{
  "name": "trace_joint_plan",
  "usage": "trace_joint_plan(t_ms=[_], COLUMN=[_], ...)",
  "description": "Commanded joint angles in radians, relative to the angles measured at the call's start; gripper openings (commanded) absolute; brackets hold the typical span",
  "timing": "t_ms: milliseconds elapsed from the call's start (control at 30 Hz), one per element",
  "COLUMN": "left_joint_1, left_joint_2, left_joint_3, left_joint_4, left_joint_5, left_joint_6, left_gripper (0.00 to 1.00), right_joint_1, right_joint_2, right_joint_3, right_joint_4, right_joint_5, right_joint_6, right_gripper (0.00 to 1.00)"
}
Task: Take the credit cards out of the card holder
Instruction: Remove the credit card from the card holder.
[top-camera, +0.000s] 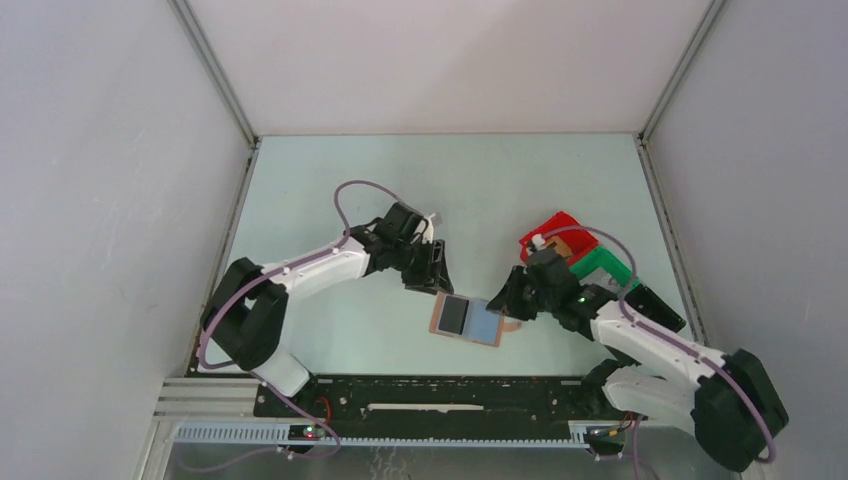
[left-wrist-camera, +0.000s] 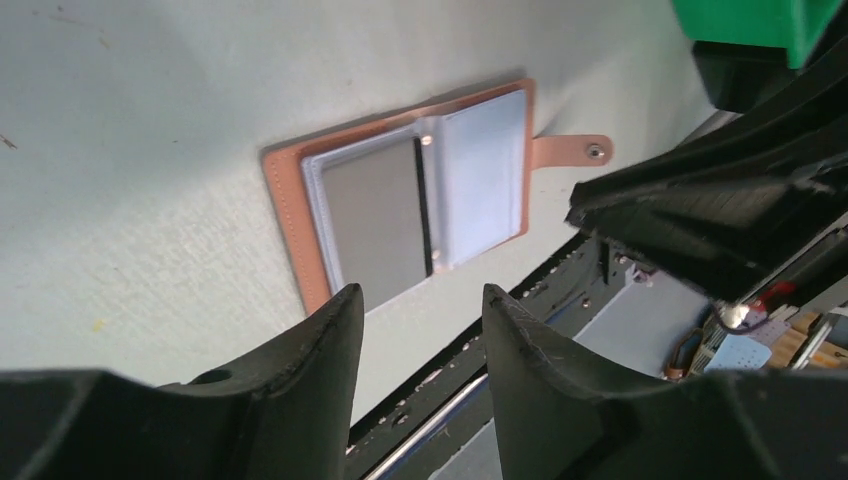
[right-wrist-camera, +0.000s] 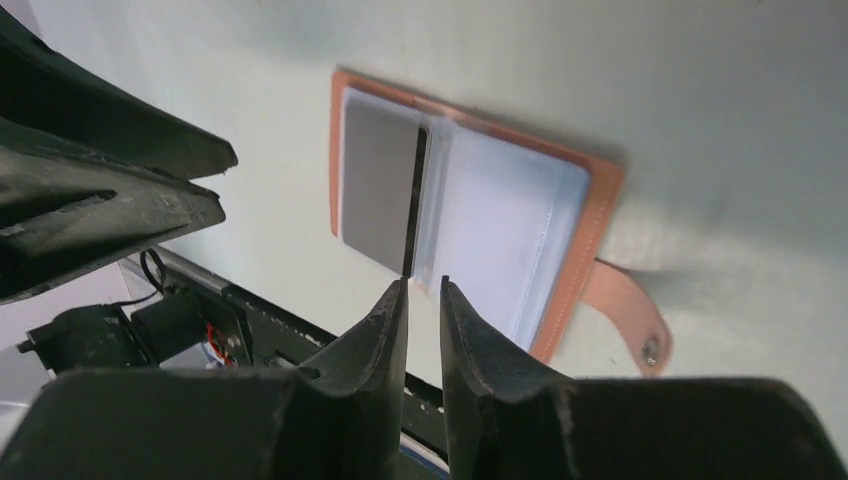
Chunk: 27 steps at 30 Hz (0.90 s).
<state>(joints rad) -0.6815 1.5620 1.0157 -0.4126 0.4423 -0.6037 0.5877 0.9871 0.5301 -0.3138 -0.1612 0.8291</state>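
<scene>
Card holder (top-camera: 467, 320) lies open flat on the tabletop (top-camera: 400, 180), close to the near edge, roughly mid-way along it. Tab (right-wrist-camera: 625, 300) points to the R side.

L gripper (left-wrist-camera: 420, 300): fingers parted wide, nothing between them, hanging just off the holder's card side. R gripper (right-wrist-camera: 422, 285): fingers only a narrow slot apart, also holding nothing, lined up w/ the dark edge of the grey card (right-wrist-camera: 378, 190) by the spine.

Watch it here:
- Nothing pins the holder. Tug that card and I'd expect the whole thing to lift or slide w/ it.
- The card sits flush in its sleeve w/ a thin edge, so your pinch could skate off, or grab the plastic too.
- Both grippers crowd one small spot, so there's a clash risk.
- The near edge is close, and a shove could send the holder onto the rail.

Containers:
- Holder: one grey card in one panel. The other panel looks bare, but can't be sure.
- Red bin (top-camera: 556, 226) and green bin (top-camera: 603, 262) sit toward the R edge, half hidden by the R arm. Contents unclear.
</scene>
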Motion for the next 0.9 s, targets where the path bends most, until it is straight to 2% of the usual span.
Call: trace_joint_plan(t_ms=[0, 267, 533, 867], left_joint_1=[-0.016, -0.041, -0.051, -0.062], left_joint_2=[0.046, 0.124, 0.178, 0.208], left_joint_3=[-0.043, -0.060, -0.068, -0.060], left_joint_4=[0.041, 0.076, 0.112, 0.117], left_joint_5=[-0.039, -0.043, -0.047, -0.048], left_joint_6=[-0.006, -0.007, -0.023, -0.027], left_gripper=[0.52, 0.50, 0.44, 0.37], right_joint_1=[0.086, 0.114, 0.119, 0.133], right_joint_2=[0.093, 0.254, 0.362, 0.419], right_joint_3=[-0.025, -0.044, -0.045, -0.048], right_joint_4=[0.232, 0.396, 0.412, 0.420], right_joint_5=[-0.019, -0.048, -0.039, -0.026], right_joint_6=[0.141, 0.199, 0.223, 0.235], right_gripper=[0.25, 0.22, 0.20, 0.20])
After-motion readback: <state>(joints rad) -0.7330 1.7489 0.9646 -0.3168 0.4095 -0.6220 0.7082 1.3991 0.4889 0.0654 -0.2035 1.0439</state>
